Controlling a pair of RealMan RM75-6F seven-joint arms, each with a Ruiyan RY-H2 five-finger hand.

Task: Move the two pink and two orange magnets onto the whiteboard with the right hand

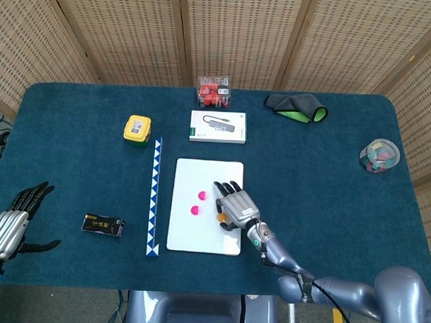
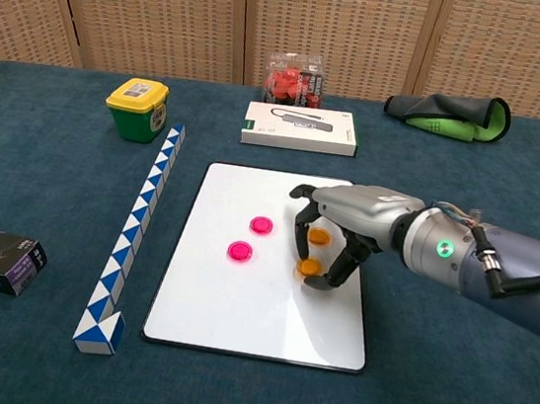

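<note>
Right hand [image 2: 347,222] over whiteboard [image 2: 235,317], pinching orange magnet [image 2: 309,266] betw. thumb and fingers. 2nd orange magnet [image 2: 319,235] and two pink magnets [image 2: 262,225] [image 2: 239,251] on board. Left hand [image 1: 11,222] released, fingers spread.

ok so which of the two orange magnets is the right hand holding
The nearer orange magnet, pinched in the right hand low over the whiteboard. The other orange magnet lies on the board behind the fingers.

Left hand [image 1: 8,229] cut off at frame edge
</note>
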